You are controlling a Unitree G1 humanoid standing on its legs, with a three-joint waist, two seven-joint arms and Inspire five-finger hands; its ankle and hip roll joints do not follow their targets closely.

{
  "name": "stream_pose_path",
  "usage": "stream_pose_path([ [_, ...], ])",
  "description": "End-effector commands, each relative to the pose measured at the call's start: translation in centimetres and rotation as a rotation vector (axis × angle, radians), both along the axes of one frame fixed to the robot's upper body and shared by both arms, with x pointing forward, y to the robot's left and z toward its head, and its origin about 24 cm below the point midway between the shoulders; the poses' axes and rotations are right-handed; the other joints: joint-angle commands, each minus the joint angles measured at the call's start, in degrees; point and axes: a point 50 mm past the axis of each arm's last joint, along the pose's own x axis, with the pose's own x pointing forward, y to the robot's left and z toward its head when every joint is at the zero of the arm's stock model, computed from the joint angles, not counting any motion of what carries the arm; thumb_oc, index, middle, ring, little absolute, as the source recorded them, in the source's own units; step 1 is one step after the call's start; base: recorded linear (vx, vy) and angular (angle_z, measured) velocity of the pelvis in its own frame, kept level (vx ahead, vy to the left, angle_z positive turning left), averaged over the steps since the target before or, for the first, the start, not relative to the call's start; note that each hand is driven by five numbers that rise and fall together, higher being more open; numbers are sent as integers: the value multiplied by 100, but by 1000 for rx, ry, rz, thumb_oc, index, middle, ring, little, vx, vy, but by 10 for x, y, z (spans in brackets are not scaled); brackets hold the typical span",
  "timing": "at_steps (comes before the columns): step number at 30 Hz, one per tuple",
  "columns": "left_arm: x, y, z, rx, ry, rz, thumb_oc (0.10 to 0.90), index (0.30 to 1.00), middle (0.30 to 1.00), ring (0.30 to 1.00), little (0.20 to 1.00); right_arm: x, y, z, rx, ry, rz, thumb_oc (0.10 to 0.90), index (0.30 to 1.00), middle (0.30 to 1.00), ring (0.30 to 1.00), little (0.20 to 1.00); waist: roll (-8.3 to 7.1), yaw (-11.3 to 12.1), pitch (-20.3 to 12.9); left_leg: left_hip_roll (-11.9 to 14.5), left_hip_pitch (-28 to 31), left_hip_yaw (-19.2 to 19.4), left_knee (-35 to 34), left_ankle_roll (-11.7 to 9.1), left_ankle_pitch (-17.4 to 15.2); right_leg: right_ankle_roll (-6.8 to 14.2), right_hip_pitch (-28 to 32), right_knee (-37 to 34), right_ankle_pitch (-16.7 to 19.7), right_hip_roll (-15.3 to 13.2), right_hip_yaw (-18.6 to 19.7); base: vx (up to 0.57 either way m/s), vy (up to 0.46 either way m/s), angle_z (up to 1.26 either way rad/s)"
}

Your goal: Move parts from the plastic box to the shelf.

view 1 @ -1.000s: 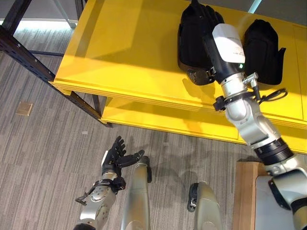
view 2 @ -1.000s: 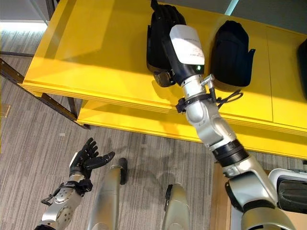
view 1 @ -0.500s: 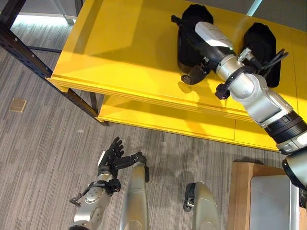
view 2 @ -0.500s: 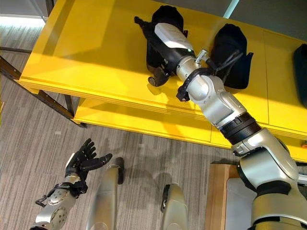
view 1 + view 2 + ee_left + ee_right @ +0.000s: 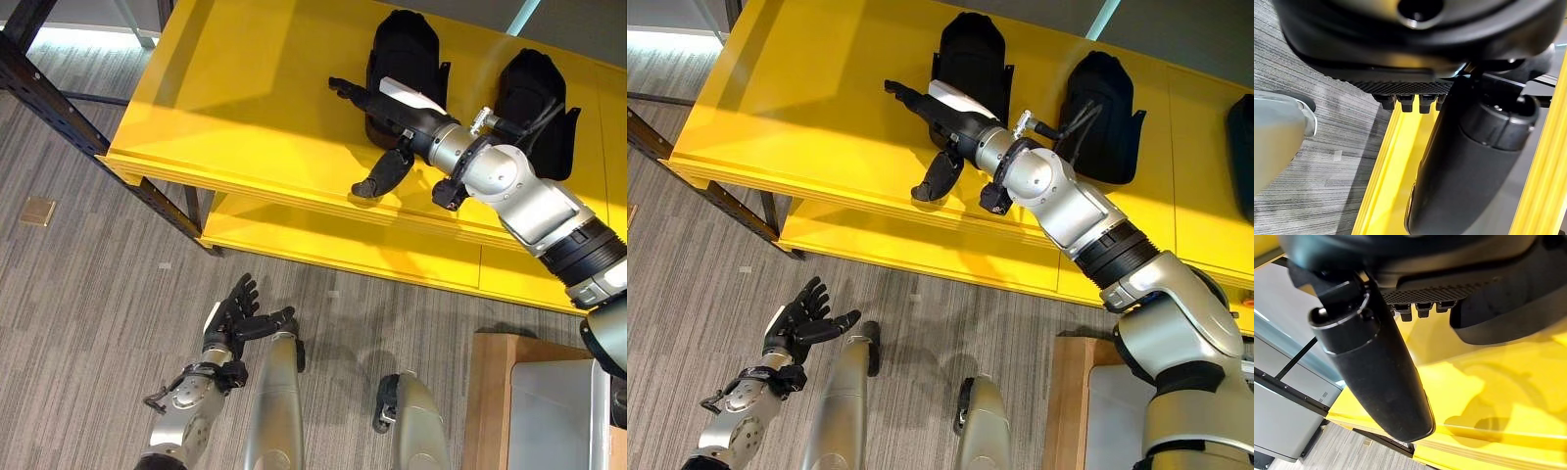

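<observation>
Parts sit on the yellow shelf [image 5: 245, 108]: two black parts stand on its top board, one [image 5: 404, 54] just behind the right hand [image 5: 392, 113] and the other [image 5: 534, 98] further toward the robot's right, apart from the first. A third dark part [image 5: 1242, 147] shows at the edge of the right eye view, further right again on the same board. The right hand reaches over the shelf top with its fingers [image 5: 348, 90] stretched out straight and its thumb [image 5: 377, 176] hanging down toward the front edge of the shelf; it holds nothing, and its fingers lie beside the nearest part, in front of it. The left hand [image 5: 233, 318] hangs low over the grey striped floor [image 5: 88, 294], below the shelf, palm facing inward with fingers spread wide and nothing in it. A lower yellow board [image 5: 343, 250] runs under the top one. A dark metal frame [image 5: 59, 98] stands beside the shelf on the robot's left.
</observation>
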Motion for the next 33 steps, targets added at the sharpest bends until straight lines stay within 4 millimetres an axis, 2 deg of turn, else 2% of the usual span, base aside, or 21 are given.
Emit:
stream_pose_path([
  [1, 4, -3, 18, 9, -99, -56, 900, 1000, 1000, 1000, 1000, -6, -9, 56, 38, -193, -25, 900, 1000, 1000, 1000, 1000, 5, 86, -448, 523, 234, -388, 259, -368, -540, -263, -143, -479, 732, -17, -51, 0, 0, 0],
  [4, 5, -3, 18, 13, -100, -54, 900, 1000, 1000, 1000, 1000, -6, -17, 62, 13, -244, -70, 900, 1000, 1000, 1000, 1000, 11, 81, -433, 521, 233, -380, 273, -364, -535, -262, -149, -483, 754, -14, -42, 0, 0, 0],
  [8, 5, -3, 18, 14, -97, -49, 900, 1000, 1000, 1000, 1000, -11, -19, 70, -13, -290, -76, 900, 1000, 1000, 1000, 1000, 10, 56, -430, 516, 231, -373, 280, -362, -542, -263, -152, -487, 761, -14, -24, 0, 0, 0],
  [18, 3, -3, 16, 9, -91, -47, 900, 1000, 1000, 1000, 1000, -8, -32, 73, -44, -321, -148, 900, 1000, 1000, 1000, 1000, 23, 9, -416, 525, 229, -350, 239, -358, -515, -259, -185, -525, 786, -2, 8, 0, 0, 0],
  [25, 3, -3, 16, 6, -91, -50, 900, 1000, 1000, 1000, 1000, 2, -38, 69, -38, -298, -208, 900, 1000, 1000, 1000, 1000, 48, 26, -400, 516, 227, -350, 245, -360, -510, -269, -202, -484, 766, 8, 1, 0, 0, 0],
  [26, 3, -3, 16, 4, -92, -50, 900, 1000, 1000, 1000, 1000, 10, -43, 65, -23, -272, -251, 900, 1000, 1000, 1000, 1000, 72, 54, -381, 513, 223, -358, 248, -361, -504, -267, -196, -471, 758, 8, -11, 0, 0, 0],
  [33, 3, -5, 15, -4, -93, -56, 900, 1000, 1000, 1000, 1000, 23, -55, 50, 62, -206, -326, 900, 1000, 1000, 1000, 1000, 157, 127, -308, 470, 214, -381, 260, -348, -494, -251, -182, -446, 743, -12, -36, 10, -3, 0],
])
